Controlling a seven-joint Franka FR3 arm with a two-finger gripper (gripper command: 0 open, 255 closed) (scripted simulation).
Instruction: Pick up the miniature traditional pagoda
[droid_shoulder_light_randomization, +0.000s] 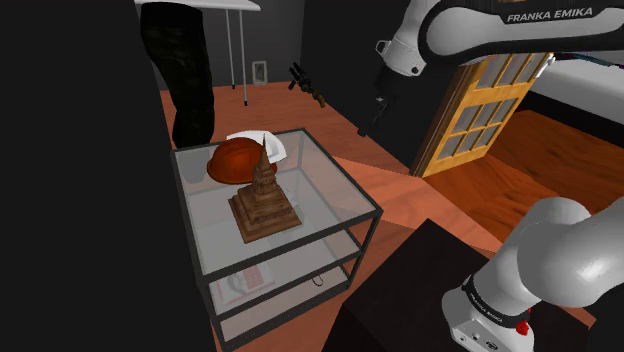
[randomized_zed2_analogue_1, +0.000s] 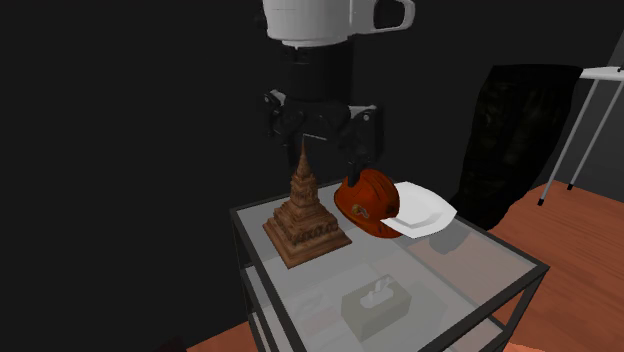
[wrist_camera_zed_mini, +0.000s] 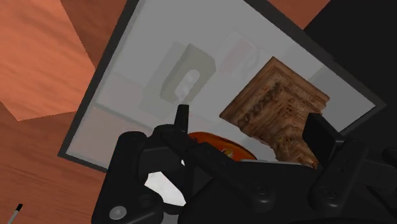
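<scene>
Brown and pointy, one little pagoda (droid_shoulder_light_randomization: 262, 195) is standing on top of one glass table (droid_shoulder_light_randomization: 325, 195), near the middle. One orange helmet (droid_shoulder_light_randomization: 235, 160) is sitting just beside it, crowding that side. One white dish (randomized_zed2_analogue_1: 425, 212) is resting against the helmet on its far side from the pagoda. One tissue box (randomized_zed2_analogue_1: 378, 303) is lying on the shelf below, showing through the glass. One black gripper (wrist_camera_zed_mini: 251, 121) is hanging off to the side of the pagoda. Its two fingers (wrist_camera_zed_mini: 321, 137) are standing spread apart and are gripping nothing.
</scene>
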